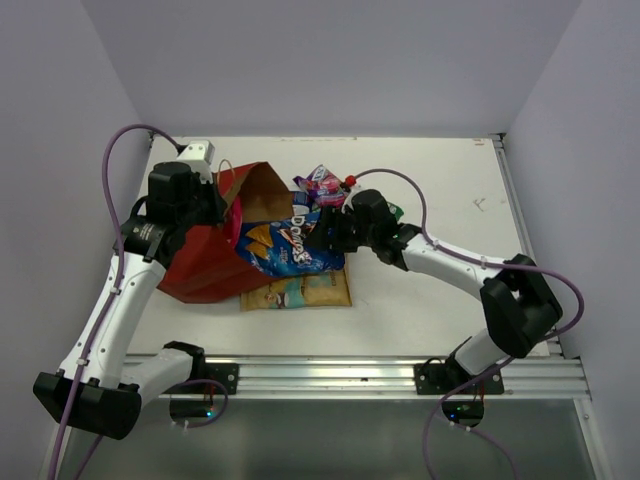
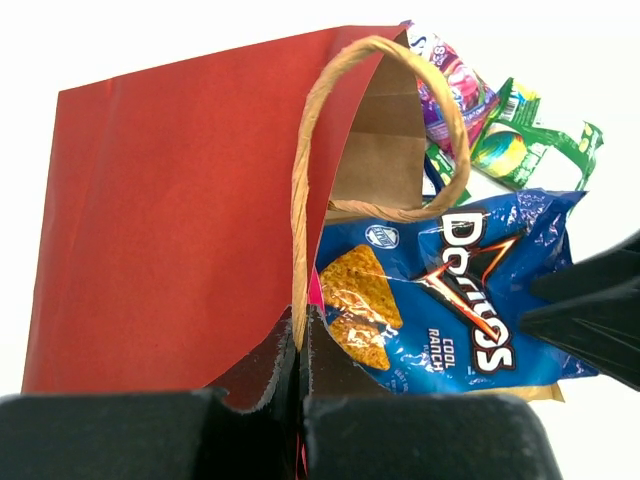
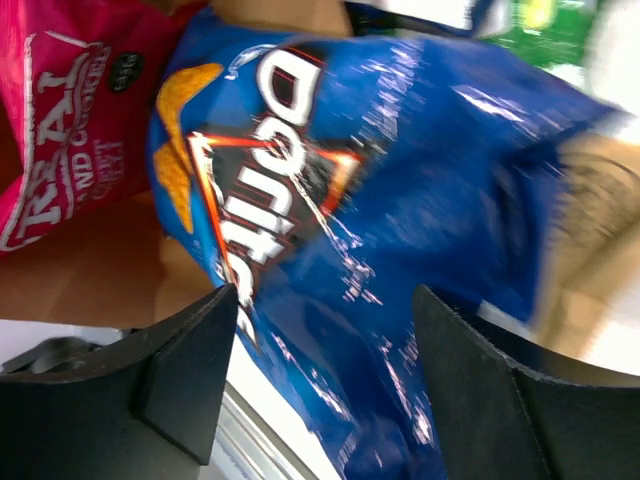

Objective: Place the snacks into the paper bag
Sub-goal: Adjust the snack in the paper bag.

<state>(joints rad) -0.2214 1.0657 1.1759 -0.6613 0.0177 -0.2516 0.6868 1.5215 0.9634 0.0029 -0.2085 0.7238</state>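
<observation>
The blue packet (image 1: pixel 290 245) is lying across the paper bag's (image 1: pixel 205 262) mouth at 9 o'clock of my right claw (image 1: pixel 325 235), blocking the way in. Small packets (image 1: pixel 322 182) are crowding my 12 o'clock, and the tan packet (image 1: pixel 300 292) is lying at 7. Toward 4 and 5 o'clock, bare table (image 1: pixel 450 180) is giving me room.

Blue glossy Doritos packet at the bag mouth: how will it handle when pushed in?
Likely floppy: the glossy blue Doritos packet shows creases and buckles. Probably light for its size, being puffy thin film. Its shiny surface may slip when pinched.
</observation>
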